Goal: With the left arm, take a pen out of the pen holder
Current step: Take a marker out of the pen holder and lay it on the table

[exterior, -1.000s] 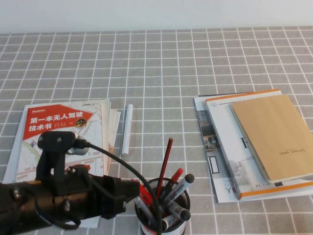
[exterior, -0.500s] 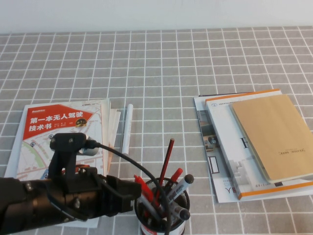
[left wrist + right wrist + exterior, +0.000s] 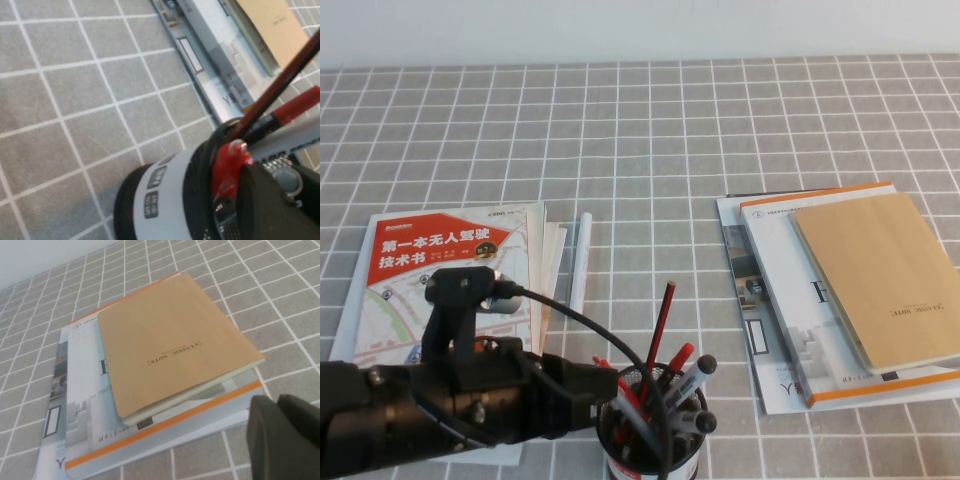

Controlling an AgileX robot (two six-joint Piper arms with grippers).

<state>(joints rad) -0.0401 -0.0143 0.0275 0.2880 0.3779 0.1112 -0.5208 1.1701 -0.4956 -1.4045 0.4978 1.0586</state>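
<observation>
Your left gripper [image 3: 609, 383] pinches narrow on a grey pen [image 3: 228, 167] at the rim of the pen holder [image 3: 160, 197], at the table's [image 3: 650, 150] near edge. Lift straight up slowly so neighbouring pens [image 3: 692, 372] stay put. The right gripper [image 3: 282, 437] hangs beside the tan notebook [image 3: 170, 340].

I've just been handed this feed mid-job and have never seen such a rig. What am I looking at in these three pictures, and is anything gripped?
This is a robot with two arms working at a grey tiled table. The high view looks down from the robot's own side. The other two pictures come from a camera on each wrist. The black left arm reaches to the pen holder, and its left tool looks closed on a grey pen that is not yet lifted out. The right tool, closed and empty, hovers beside the tan notebook lying on a stack of books, and it is outside the high view. A red-covered book and a white stick lie on the robot's left.
</observation>
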